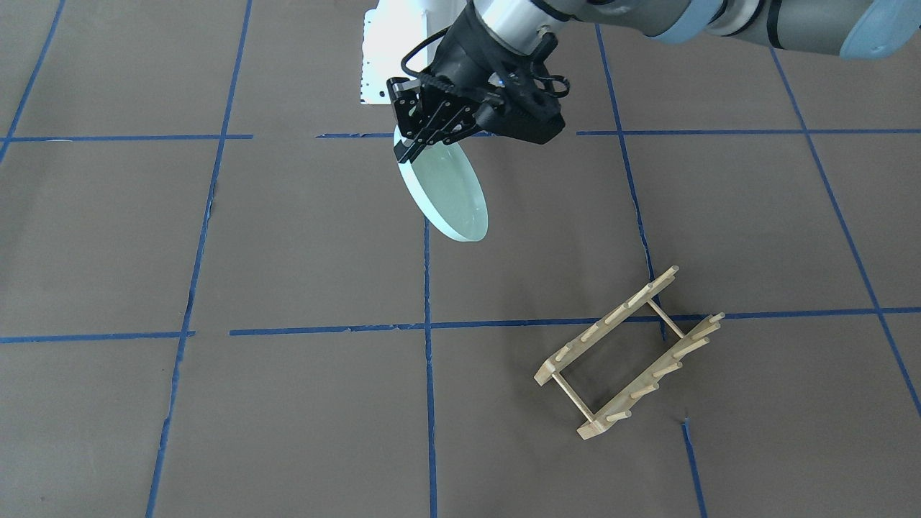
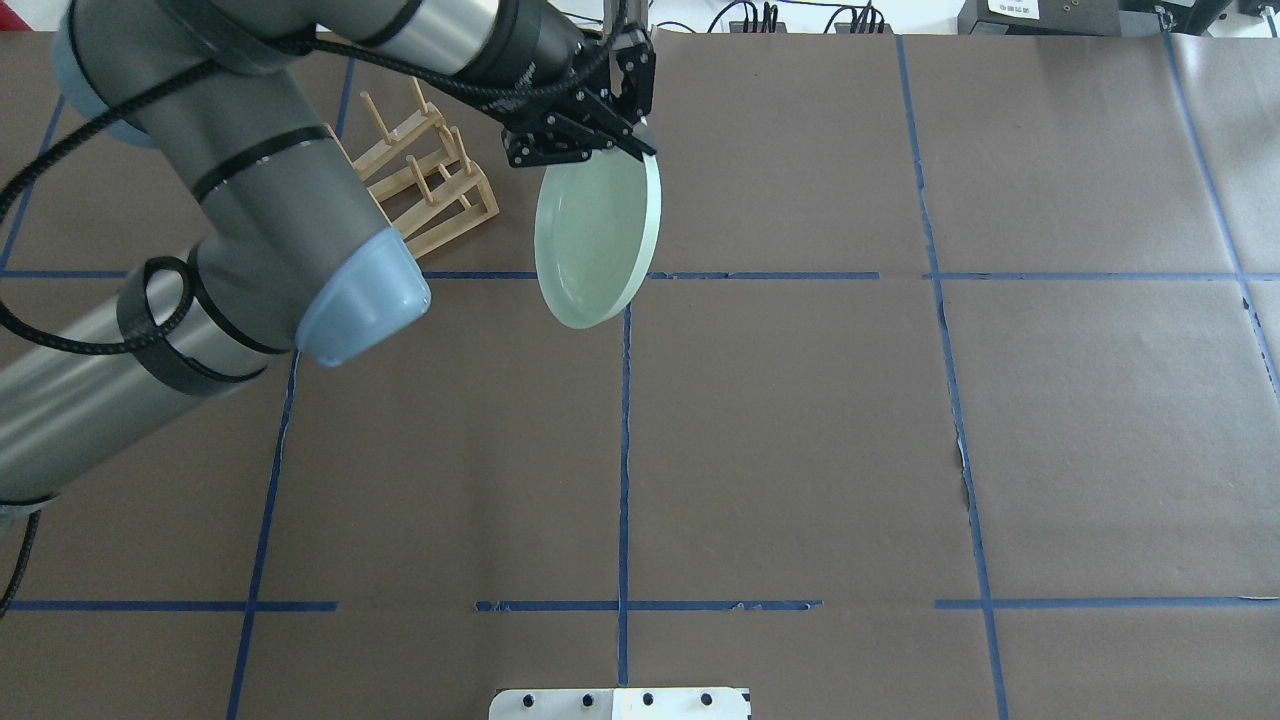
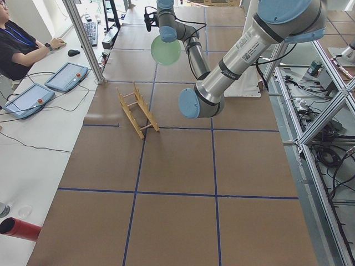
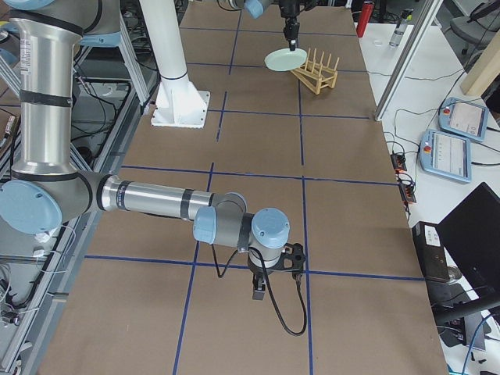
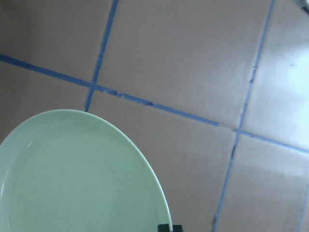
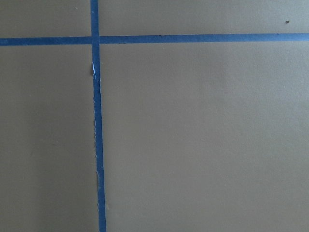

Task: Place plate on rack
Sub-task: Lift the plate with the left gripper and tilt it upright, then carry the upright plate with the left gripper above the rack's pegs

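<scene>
There is one plate [image 1: 446,191], one rack [image 1: 626,352], two arms and two tools.

The plate is round, pale green and shiny. It has a low edge all the way around and faint rings inside it. It looks about as wide as the rack.

The rack is small and made of light wood. It has two long rails with rows of little pegs sticking up. Two thin bars join the rails. It stands on the brown table [image 1: 288,252], which has blue tape lines [image 1: 429,374] crossing it.

The left tool [image 1: 406,152] is pinching the plate by its top edge. One finger is on each side of the edge. The plate hangs down from the tool, tipped on a slant, up in the air over the table. It touches nothing but the tool.

The plate is well apart from the rack. The rack sits farther from the robot than the plate, and more to the robot's left side.

The right tool [image 4: 258,294] is far from the plate and the rack. It points down, low over the table, near a blue line. Its fingers are spread.
</scene>
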### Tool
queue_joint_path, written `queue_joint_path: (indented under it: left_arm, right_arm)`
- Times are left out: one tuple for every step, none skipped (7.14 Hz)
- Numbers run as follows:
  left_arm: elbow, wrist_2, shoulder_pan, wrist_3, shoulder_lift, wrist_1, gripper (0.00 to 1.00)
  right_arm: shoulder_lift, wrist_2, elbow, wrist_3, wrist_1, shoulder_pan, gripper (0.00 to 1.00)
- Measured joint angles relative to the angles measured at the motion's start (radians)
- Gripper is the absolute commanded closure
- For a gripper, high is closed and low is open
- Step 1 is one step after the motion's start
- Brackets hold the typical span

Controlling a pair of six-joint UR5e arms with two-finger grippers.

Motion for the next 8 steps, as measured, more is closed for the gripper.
queue_joint_path:
  left_arm:
    - [0.021, -0.003, -0.069, -0.084, 0.009, -0.115, 1.00]
    - [0.045, -0.002, -0.130, -0.161, 0.040, -0.245, 1.00]
    - [0.064, 0.002, -0.177, -0.213, 0.090, -0.387, 1.00]
    - [0.093, 0.026, -0.208, -0.247, 0.138, -0.527, 1.00]
    - [0.145, 0.082, -0.223, -0.277, 0.169, -0.664, 1.00]
    - [0.203, 0.142, -0.229, -0.299, 0.197, -0.791, 1.00]
    - [0.250, 0.197, -0.231, -0.315, 0.235, -0.904, 1.00]
    - [0.286, 0.235, -0.230, -0.321, 0.269, -0.982, 1.00]
  right_arm:
    - [0.000, 0.000, 0.000, 0.000, 0.000, 0.000, 0.00]
    - [0.000, 0.000, 0.000, 0.000, 0.000, 0.000, 0.00]
    - [0.000, 0.000, -0.001, 0.000, 0.000, 0.000, 0.00]
    - [0.000, 0.000, -0.001, 0.000, 0.000, 0.000, 0.00]
    - [0.000, 0.000, -0.001, 0.000, 0.000, 0.000, 0.00]
    - [0.000, 0.000, -0.001, 0.000, 0.000, 0.000, 0.00]
    - [0.000, 0.000, -0.001, 0.000, 0.000, 0.000, 0.00]
    - [0.000, 0.000, -0.001, 0.000, 0.000, 0.000, 0.00]
